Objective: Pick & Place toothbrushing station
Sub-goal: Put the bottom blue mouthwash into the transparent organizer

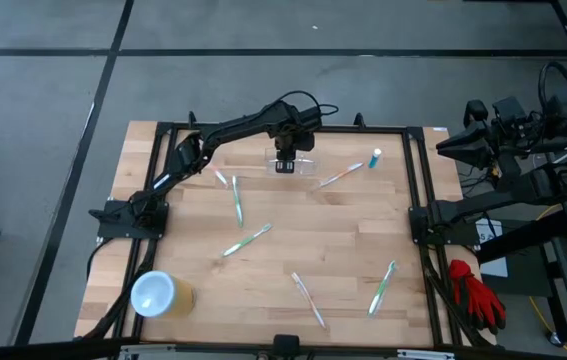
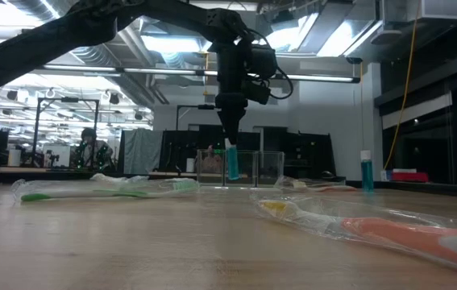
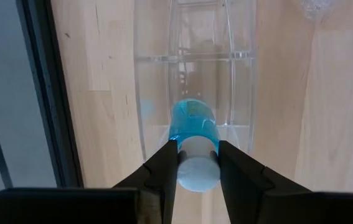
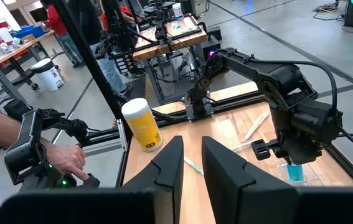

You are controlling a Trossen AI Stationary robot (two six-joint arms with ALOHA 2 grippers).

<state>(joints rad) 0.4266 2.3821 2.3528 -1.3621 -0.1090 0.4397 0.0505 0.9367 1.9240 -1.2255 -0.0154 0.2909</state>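
Wrapped toothbrushes [image 2: 389, 229] lie closest in the low view, flat on the wooden table [image 1: 293, 250], with more scattered across it. Beyond them, near the table's far edge, stands the toothbrushing station [image 1: 295, 165], a clear plastic holder resting upright on the boards with its open compartments facing up. Seen from above, its long axis runs side to side, along the far edge.

Directly over the holder's left part hangs the left gripper [image 1: 285, 163], pointing straight down. Its two dark fingers [image 3: 164, 171] are clamped on a small blue tube [image 3: 194, 146] with a white cap, held upright with the cap up between the fingers and the blue end lowered into one of the holder's compartments. A second blue tube [image 1: 375, 158] stands upright on the table to the holder's right, apart from it.

At the near left corner stands a yellow cup [image 1: 159, 294] with a white top, upright. Off the table's right side waits the right gripper [image 4: 192, 171], its fingers slightly apart and holding nothing.
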